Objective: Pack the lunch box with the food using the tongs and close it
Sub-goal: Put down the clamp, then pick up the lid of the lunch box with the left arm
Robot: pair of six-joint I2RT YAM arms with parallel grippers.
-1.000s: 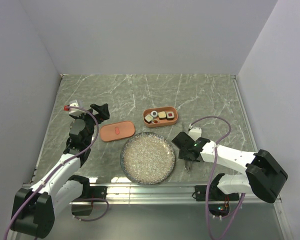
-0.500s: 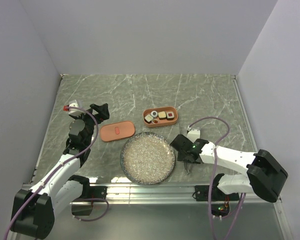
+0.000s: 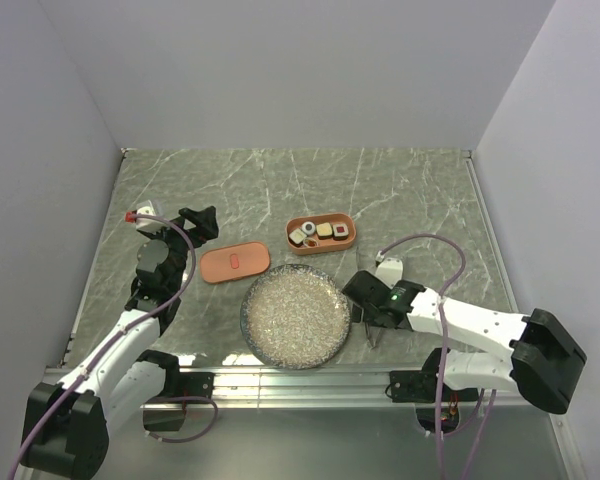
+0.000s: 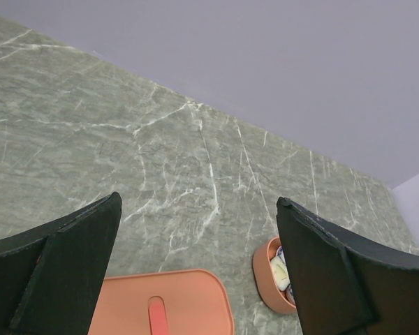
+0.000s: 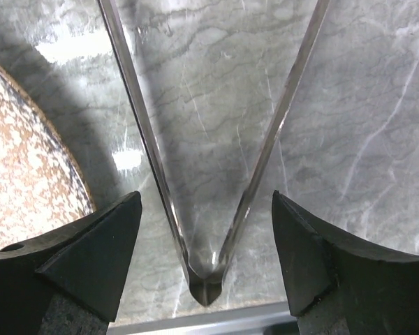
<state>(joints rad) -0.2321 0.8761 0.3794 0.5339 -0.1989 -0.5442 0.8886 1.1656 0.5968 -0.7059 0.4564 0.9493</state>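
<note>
Right gripper (image 5: 206, 209) stands open astride the tongs (image 5: 149, 150), which lie on the surface beside the plate (image 3: 295, 316). Left gripper (image 4: 195, 209) hovers open above the lid (image 4: 174, 300). Food (image 3: 315, 233) fills the box (image 3: 348, 240). Risk: an off-centre grasp would seat the lid skewed.

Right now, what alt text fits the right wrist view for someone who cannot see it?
Thin metal tongs lie on the marble table, V joint nearest the camera, between the fingers of the open right end effector, which do not touch them. The edge of a speckled plate shows at left.
</note>
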